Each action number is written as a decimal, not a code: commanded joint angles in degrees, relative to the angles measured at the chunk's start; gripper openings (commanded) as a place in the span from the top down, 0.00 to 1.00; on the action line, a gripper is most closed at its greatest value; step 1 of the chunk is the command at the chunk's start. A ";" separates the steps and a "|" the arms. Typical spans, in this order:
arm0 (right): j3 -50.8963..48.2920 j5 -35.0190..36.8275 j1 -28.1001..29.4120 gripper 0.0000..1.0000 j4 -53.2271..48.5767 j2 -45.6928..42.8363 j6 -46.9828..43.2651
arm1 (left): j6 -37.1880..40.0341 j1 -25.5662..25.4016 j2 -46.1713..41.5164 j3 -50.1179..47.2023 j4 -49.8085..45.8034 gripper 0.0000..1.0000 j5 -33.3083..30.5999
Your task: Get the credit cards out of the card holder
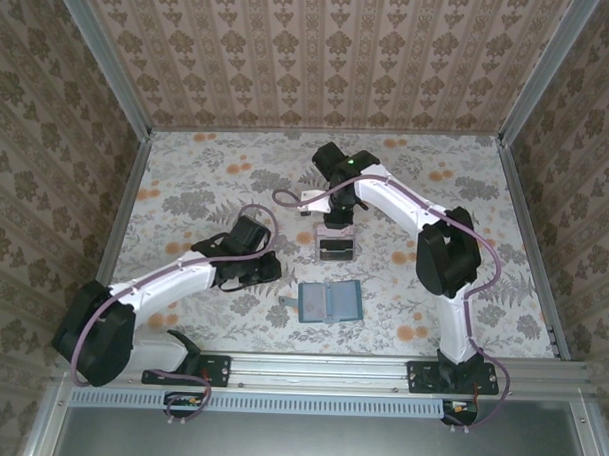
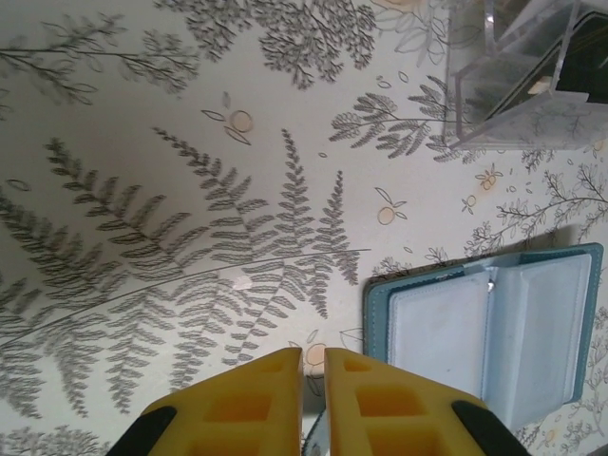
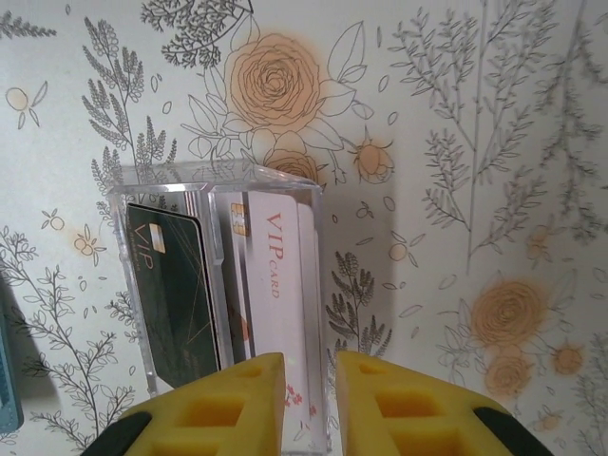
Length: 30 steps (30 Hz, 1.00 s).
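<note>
The card holder point(image 1: 329, 302) lies open, face-up, toward the desk's point(image 1: 186, 174) 6 o'clock edge, its long axis running 9 to 3 and its pockets apparently empty. Both credit cards point(image 3: 275, 285) stand in the clear box point(image 3: 218, 180) at its 12 o'clock, so the task looks done. The right end effector point(image 3: 310, 366) above them is released; the left end effector point(image 2: 313, 356), at 10 o'clock, is nearly clenched on nothing.

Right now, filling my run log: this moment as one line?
teal two-panel card holder: open; dark card, pale pink card: in clear plastic box; right tool: open above box
</note>
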 commanded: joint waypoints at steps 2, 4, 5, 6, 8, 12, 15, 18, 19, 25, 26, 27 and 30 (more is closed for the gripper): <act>-4.95 -0.25 0.43 0.78 4.75 -6.72 7.00 | 2.06 -2.01 2.75 3.30 -0.17 0.87 1.33; -8.63 -1.09 0.25 0.78 8.17 -9.28 11.39 | 2.44 -2.98 3.56 3.83 -0.12 0.87 0.84; -10.90 -1.31 0.25 0.77 9.99 -10.73 13.58 | 2.43 -3.51 3.93 3.97 0.19 0.87 0.63; -12.85 -1.49 0.25 0.76 11.58 -12.02 15.63 | 2.29 -3.74 4.22 4.00 0.54 0.87 0.67; -16.93 -1.63 0.29 0.76 15.03 -14.71 20.99 | 2.16 -4.23 5.20 4.05 1.01 0.88 1.22; -21.94 -1.03 0.34 0.79 18.53 -17.57 33.85 | 2.13 -5.55 6.90 4.45 0.57 0.90 0.99; -25.31 -2.89 0.42 0.83 19.93 -19.38 42.50 | 1.85 -6.72 8.06 4.50 0.56 0.91 0.98; -29.77 -5.68 0.58 0.87 23.94 -21.58 52.21 | 1.66 -8.08 9.33 4.66 0.88 0.92 1.54; -31.35 -7.01 0.59 0.88 25.42 -22.38 55.69 | 1.59 -8.54 9.92 4.84 0.71 0.93 1.59; -40.01 -12.18 0.78 0.88 31.67 -26.59 75.13 | 1.84 -11.00 11.96 5.50 -0.83 0.93 1.17; -40.48 -13.39 0.78 0.88 31.46 -26.80 76.87 | 1.83 -11.28 11.98 5.41 -0.90 0.93 1.07; -41.30 -14.56 0.94 0.88 31.78 -27.18 78.56 | 1.76 -11.51 11.97 5.22 -1.03 0.93 0.90; -43.62 -16.42 2.38 0.87 33.49 -28.61 82.25 | 1.21 -11.64 12.47 4.35 -1.14 0.94 0.89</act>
